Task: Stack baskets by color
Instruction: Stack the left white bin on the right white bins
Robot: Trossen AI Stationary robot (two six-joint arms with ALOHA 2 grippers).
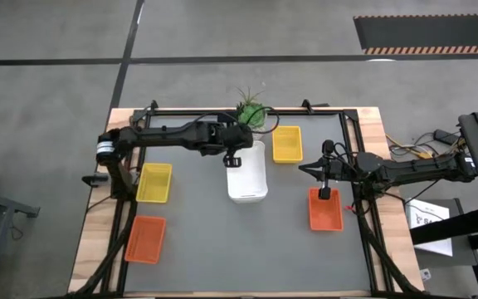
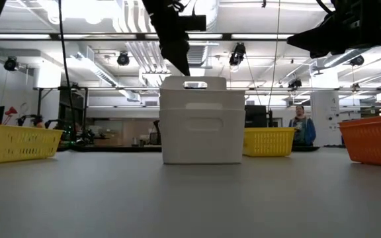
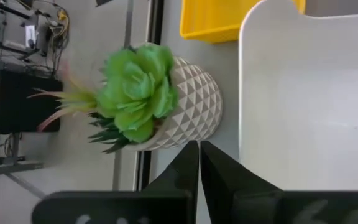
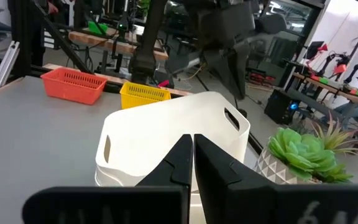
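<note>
fingers: both pairs together, empty | left arm (image 1: 232,159) over white basket (image 1: 247,178)

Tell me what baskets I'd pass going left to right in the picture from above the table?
Orange basket → yellow basket → white baskets → second yellow basket → second orange basket.

Smooth white plastic basket (image 3: 309,99); matt grey tabletop (image 1: 247,241); wooden table edge (image 1: 94,237).
</note>
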